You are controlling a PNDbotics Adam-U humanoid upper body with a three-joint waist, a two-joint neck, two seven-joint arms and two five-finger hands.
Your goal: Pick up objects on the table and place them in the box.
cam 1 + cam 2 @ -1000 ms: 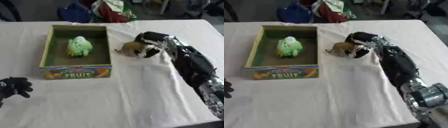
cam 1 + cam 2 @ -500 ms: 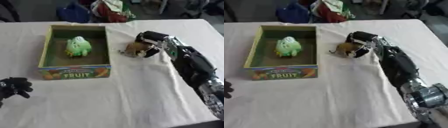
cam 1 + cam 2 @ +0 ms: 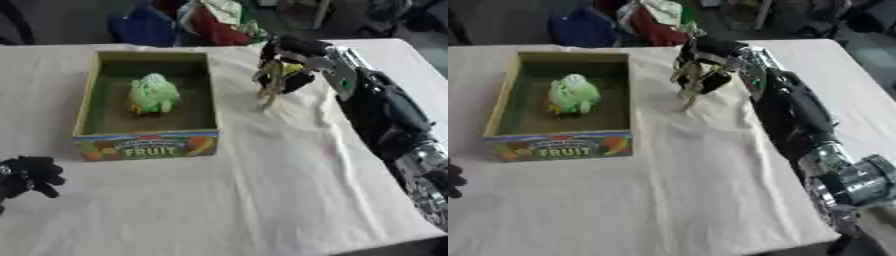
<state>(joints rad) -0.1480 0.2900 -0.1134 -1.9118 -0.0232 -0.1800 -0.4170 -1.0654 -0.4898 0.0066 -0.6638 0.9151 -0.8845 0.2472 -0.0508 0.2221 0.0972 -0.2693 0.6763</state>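
Note:
My right hand [image 3: 296, 62] is shut on a small tan and brown toy animal [image 3: 271, 82] and holds it above the white tablecloth, just right of the box. Part of the toy hangs down below the fingers. The box [image 3: 98, 90] is an open cardboard tray with "FRUIT" printed on its front wall. Inside it lies a green plush toy [image 3: 154, 93]. My left hand [image 3: 28, 175] hovers at the lower left edge with open fingers that hold nothing.
A white cloth [image 3: 236, 200] covers the table. Beyond the far edge lie a blue bag [image 3: 144, 27] and a heap of red, green and white fabric [image 3: 219, 17]. My right forearm [image 3: 385, 115] stretches along the table's right side.
My right hand has lifted the tan toy off the cloth. The whole picture has shifted, so the camera moved. My left hand stays put.

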